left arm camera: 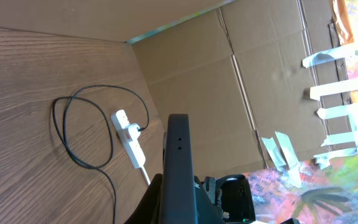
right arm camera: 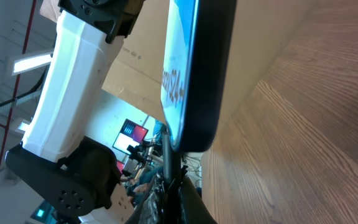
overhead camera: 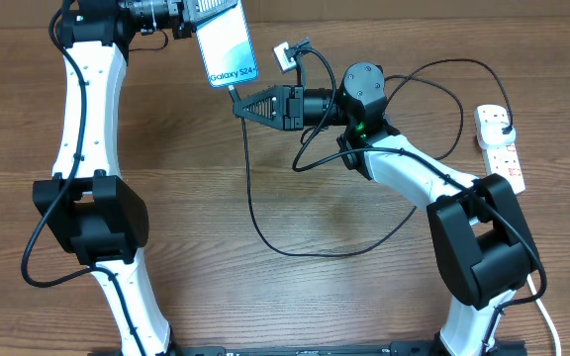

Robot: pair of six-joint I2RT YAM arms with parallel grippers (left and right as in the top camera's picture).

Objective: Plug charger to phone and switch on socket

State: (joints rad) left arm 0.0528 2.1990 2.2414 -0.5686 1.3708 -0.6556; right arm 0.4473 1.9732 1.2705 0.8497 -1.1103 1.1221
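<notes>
Phone (overhead camera: 228, 49) clamped in left gripper (overhead camera: 194, 18), raised near far table (overhead camera: 364, 287) edge, port end offered to right gripper (overhead camera: 243, 103) pinching charger (overhead camera: 265, 232) tip for insertion; socket (overhead camera: 500, 148) at right edge.

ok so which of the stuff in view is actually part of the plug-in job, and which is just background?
Part of the job:
- phone, held up by the left gripper
- charger, tip end in the right gripper just under the phone
- socket, white plug in it

Just there:
- cardboard wall
- tape strips
</notes>
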